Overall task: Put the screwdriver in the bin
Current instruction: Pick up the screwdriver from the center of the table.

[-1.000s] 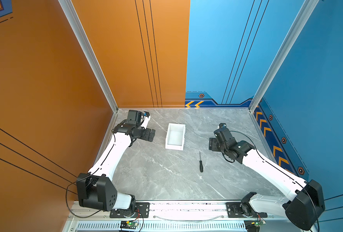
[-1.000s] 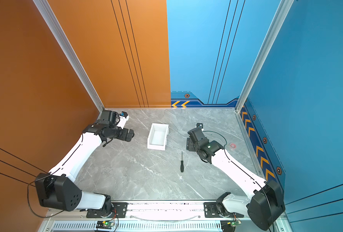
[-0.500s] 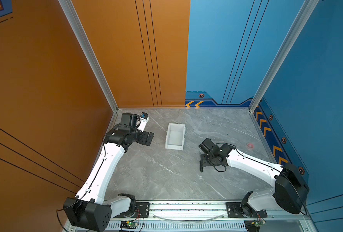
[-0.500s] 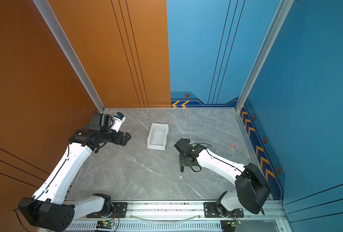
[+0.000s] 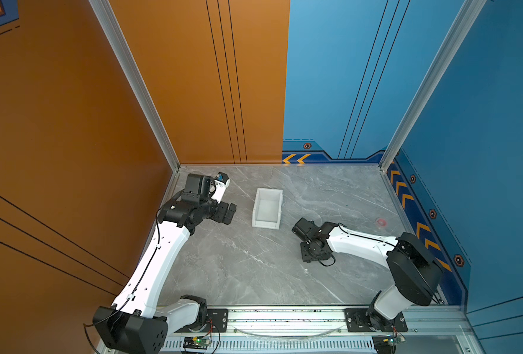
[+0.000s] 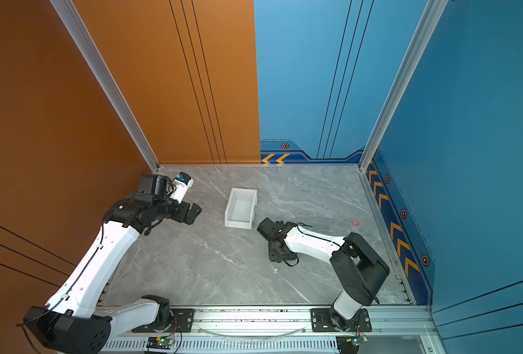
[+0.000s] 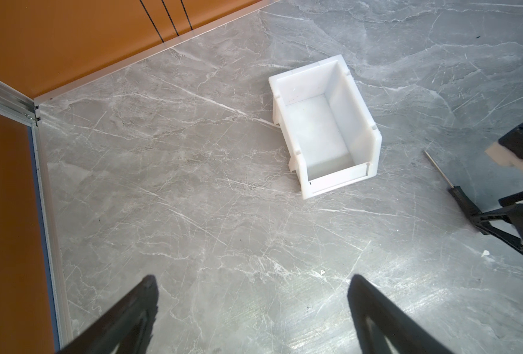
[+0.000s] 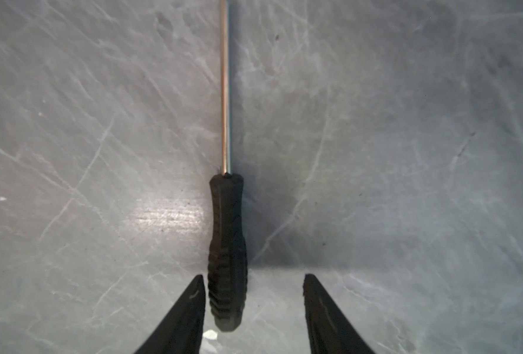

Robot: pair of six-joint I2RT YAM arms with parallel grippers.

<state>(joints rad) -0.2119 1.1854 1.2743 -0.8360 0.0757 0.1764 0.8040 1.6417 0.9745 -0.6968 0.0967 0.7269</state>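
**A:** Where was the small black-handled screwdriver (image 8: 226,245) with the thin metal shaft?

**B:** It lay flat on the grey marble-patterned tabletop (image 5: 254,269), outside the white rectangular open-top plastic bin (image 5: 266,226). The two were near each other but not touching. In both top views the right arm hid it.

**A:** And the right gripper (image 8: 252,277)?

**B:** It was down over the handle's butt end, partly open, with its 2 black fingers (image 8: 180,321) either side. 1 finger sat just beside the handle. The other stood clear of it with bare table between, so nothing was clamped.

**A:** The left gripper (image 7: 253,277)?

**B:** It was spread wide and holding nothing, above the table on the bin's far side from the screwdriver.

**A:** Any writing?

**B:** I could read none. The markings were orange chevrons (image 5: 297,158) on the blue wall strip.
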